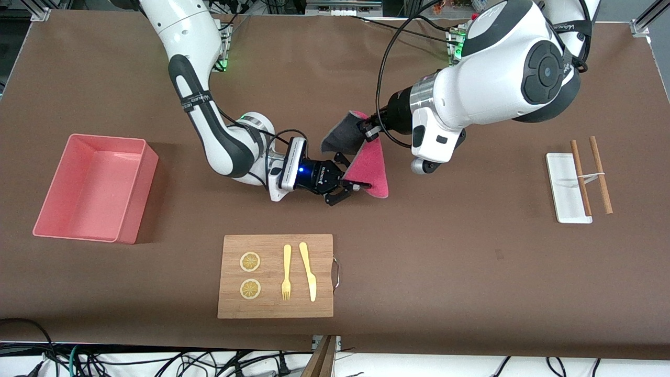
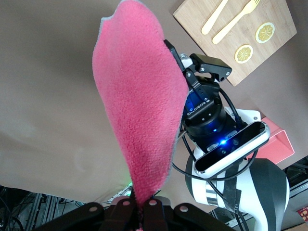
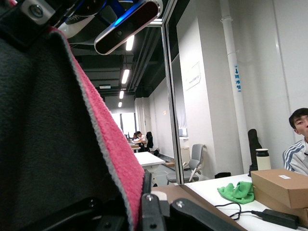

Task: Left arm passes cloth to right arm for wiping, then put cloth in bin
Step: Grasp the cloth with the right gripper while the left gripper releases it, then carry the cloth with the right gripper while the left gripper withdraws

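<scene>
Both arms are wearing glossy white shells with dark grey joint bands, and thin black cables are looping along them. The right gripper is all black linkage with a blue light glowing on its body. The left gripper is looking black too, sitting past a silver ring.

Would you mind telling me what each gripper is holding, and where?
Both hold the cloth above the table: the left gripper pinches its upper corner, and the right gripper is shut on its lower edge.
</scene>
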Controlling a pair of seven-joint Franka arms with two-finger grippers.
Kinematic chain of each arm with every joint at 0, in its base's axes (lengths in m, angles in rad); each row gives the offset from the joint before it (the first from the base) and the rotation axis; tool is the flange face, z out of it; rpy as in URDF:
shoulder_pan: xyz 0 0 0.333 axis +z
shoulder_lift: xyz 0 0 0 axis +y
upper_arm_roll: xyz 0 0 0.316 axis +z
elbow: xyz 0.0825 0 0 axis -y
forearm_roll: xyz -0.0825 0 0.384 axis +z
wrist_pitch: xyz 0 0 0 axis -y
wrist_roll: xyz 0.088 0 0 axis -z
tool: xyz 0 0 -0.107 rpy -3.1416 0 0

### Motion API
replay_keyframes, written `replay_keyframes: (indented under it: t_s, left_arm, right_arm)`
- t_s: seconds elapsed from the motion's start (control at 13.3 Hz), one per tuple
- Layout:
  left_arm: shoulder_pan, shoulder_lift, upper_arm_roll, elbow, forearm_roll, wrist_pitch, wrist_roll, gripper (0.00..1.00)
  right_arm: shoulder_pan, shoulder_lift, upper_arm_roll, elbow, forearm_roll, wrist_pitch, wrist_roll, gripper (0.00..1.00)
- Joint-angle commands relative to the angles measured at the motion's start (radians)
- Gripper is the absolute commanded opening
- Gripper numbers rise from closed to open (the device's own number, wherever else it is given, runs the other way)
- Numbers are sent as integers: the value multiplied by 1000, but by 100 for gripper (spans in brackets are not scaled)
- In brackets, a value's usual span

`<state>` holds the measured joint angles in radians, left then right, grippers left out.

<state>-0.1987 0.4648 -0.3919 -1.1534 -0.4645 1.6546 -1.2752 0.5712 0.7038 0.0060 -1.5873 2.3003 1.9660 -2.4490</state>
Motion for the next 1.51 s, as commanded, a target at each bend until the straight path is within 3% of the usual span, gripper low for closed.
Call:
replay_keyframes:
  t_s: [0.0,0.08,0.23,0.45,0.6,0.83,0.98,1.13,1.43]
  left_arm:
    - [10,-5,4,15,-23,-22,-15,1]
    - [22,-8,2,14,-17,-45,-16,99]
    - [48,-28,4,17,-13,-105,-12,100]
    - [113,-43,13,17,6,-128,-3,100]
    - [139,-46,11,17,129,-131,31,100]
    - [142,-45,16,17,294,-130,201,100]
    - [183,-44,19,12,371,-130,378,100]
    - [220,-49,22,11,375,-136,538,100]
    - [240,-122,18,7,374,-255,865,100]
  right_arm:
    - [-14,5,-4,32,4,13,4,0]
    - [-17,5,-7,33,2,13,5,0]
    - [-22,2,-36,52,-22,11,40,0]
    - [-22,-30,-115,66,-155,11,198,0]
    - [-22,-64,-176,64,-270,5,302,0]
    - [-22,-134,-256,58,-534,-9,525,0]
    - [-22,-171,-326,55,-689,-118,686,0]
    - [-22,-197,-407,56,-815,-235,807,0]
    - [-21,-214,-536,64,-970,-444,980,0]
